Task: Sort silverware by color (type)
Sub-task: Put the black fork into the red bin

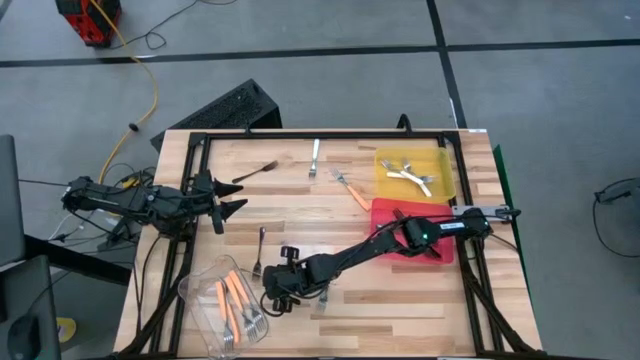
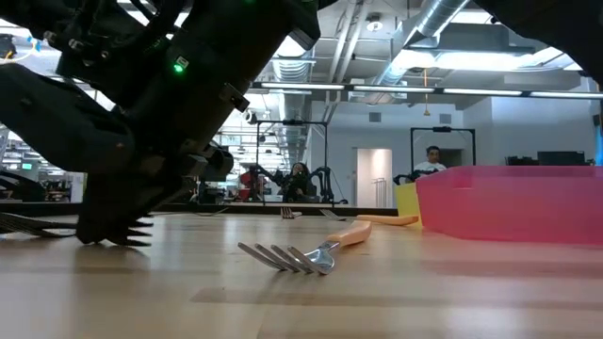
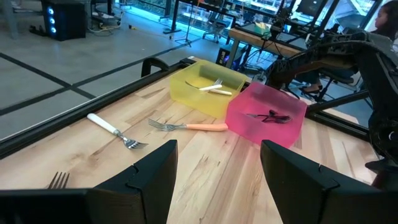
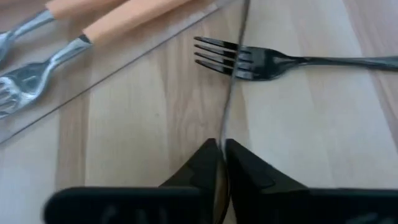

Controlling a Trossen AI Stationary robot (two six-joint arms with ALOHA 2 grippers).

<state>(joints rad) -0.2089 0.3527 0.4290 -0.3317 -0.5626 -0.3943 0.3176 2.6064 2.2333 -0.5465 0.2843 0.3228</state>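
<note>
Pale wood planks form the desk [image 1: 400,300] seen from above. The right tool [image 1: 283,283] reaches across to the near left part, just beside a clear plastic tub [image 1: 205,300] holding orange-handled forks [image 1: 235,300]. A dark fork [image 1: 259,250] lies just beyond it. The left tool [image 1: 228,197] hovers at the left edge, its fingers spread and empty. Farther back lie another black fork [image 1: 256,171], a white-handled fork [image 1: 314,157] and an orange-handled fork with metal tines [image 1: 350,189]. A flat yellow tray [image 1: 440,160] holds cream-handled forks [image 1: 410,176]; a red tray [image 1: 385,212] sits next to it, partly under the right arm.

At desk height, the orange-handled fork [image 2: 311,252] lies tines forward, the pink-red tray [image 2: 513,202] to the right, and the dark arm mass presses down at left onto dark tines [image 2: 127,231]. People sit far behind.

From the left wrist, both fingers [image 3: 149,177] stand wide apart, with the yellow tray [image 3: 186,87] and red tray [image 3: 249,124] ahead.

From the right wrist, the fingers [image 4: 199,165] are pressed together on a slim dark fork handle [image 4: 233,81] that crosses over a black fork [image 4: 273,62]; the tub's edge and orange handles lie beside.
</note>
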